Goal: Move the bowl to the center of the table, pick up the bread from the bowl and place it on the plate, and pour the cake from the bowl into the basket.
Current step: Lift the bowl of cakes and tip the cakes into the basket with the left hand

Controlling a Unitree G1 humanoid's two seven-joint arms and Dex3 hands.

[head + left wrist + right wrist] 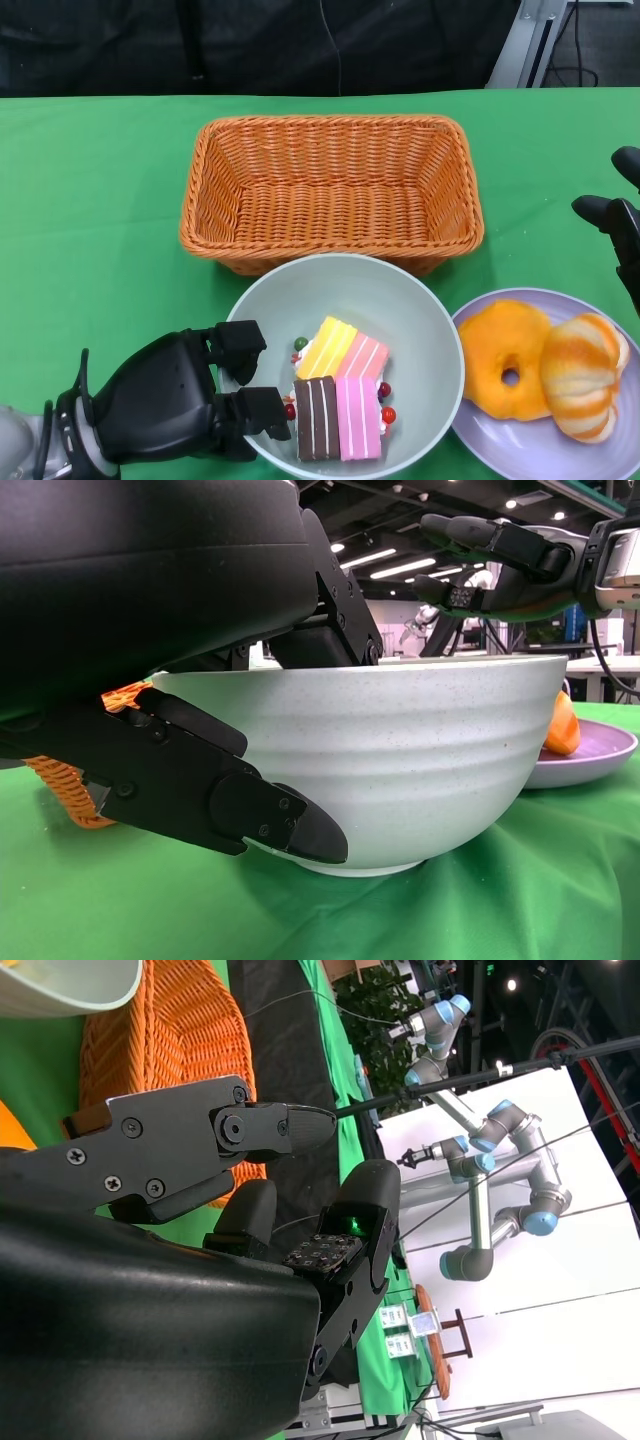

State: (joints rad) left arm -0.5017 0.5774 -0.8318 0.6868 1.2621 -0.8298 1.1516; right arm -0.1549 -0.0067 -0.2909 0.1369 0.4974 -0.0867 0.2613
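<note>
Near centre of table: bowl (430, 330), pale green, sitting on the green cloth just in front of the basket and touching or almost touching the plate at its right.
Bowl contents: cake (338, 403), striped slices in yellow, pink and brown with small red and green decorations; no bread left inside.
Left hand (185, 395): clamped on the bowl's near-left rim, fingers over the lip and inside, thumb under the outer wall in the left wrist view; probably gripped this way so as to lift and tip the bowl.
Bowl base: flat on the cloth in the left wrist view, not yet raised.
Basket (200, 215): orange wicker, just beyond the bowl, holding nothing; well placed for pouring forward into it.
Plate (470, 435): lilac, near right, carrying bread (582, 375), a ridged golden loaf, beside a ring-shaped orange piece (508, 362); bread step looks finished.
Right hand (615, 215): released, fingers apart, holding nothing, hovering off the right edge above the cloth, clear of the plate; seemingly parked out of the way.
Remaining step, judged: pouring cake into basket.
Writing or brands: none legible anywhere.
Background in wrist views: other robot arms (480, 1150), blue-jointed.
</note>
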